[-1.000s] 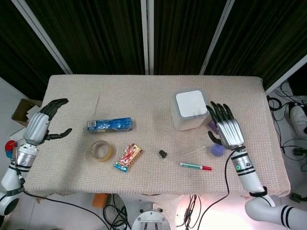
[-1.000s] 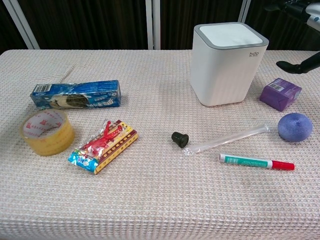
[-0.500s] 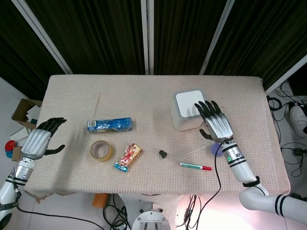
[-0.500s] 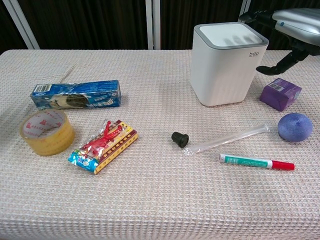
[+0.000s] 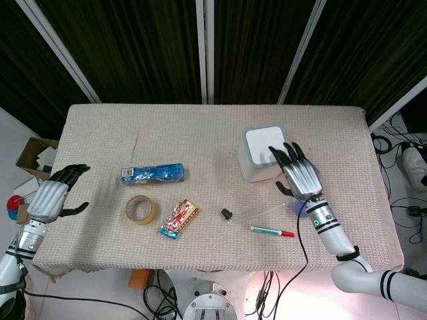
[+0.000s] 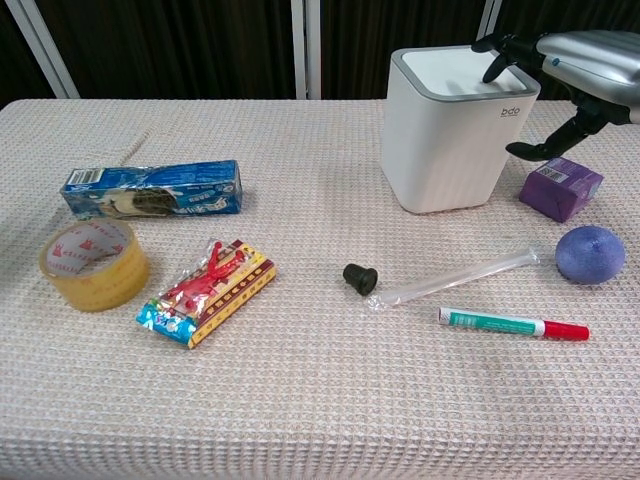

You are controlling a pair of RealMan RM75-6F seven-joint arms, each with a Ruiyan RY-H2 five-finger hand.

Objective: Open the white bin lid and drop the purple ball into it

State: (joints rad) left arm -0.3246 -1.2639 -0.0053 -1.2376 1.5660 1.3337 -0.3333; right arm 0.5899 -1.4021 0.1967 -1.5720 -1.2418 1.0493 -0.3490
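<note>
The white bin (image 6: 448, 140) stands at the back right of the table with its grey-rimmed lid (image 6: 452, 68) down. My right hand (image 6: 583, 55) reaches in from the right, holding nothing, and its spread fingertips (image 6: 494, 52) touch the lid's right edge. In the head view the right hand (image 5: 300, 175) covers the bin's (image 5: 257, 160) front right corner. The purple ball (image 6: 588, 253) lies on the cloth in front of and right of the bin, half hidden under my wrist as the ball (image 5: 299, 208) shows in the head view. My left hand (image 5: 52, 199) hovers empty at the table's left edge.
A purple box (image 6: 560, 187) sits between bin and ball. A clear tube (image 6: 460, 277), a black cap (image 6: 360, 278) and a marker (image 6: 512, 324) lie in front of the bin. A blue cookie pack (image 6: 152, 190), a tape roll (image 6: 95, 263) and a candy pack (image 6: 207, 290) lie at the left.
My right hand swung left from beside the bin and lowered its fingertips onto the lid's right edge. My left hand drew back and down toward the table's left edge.
</note>
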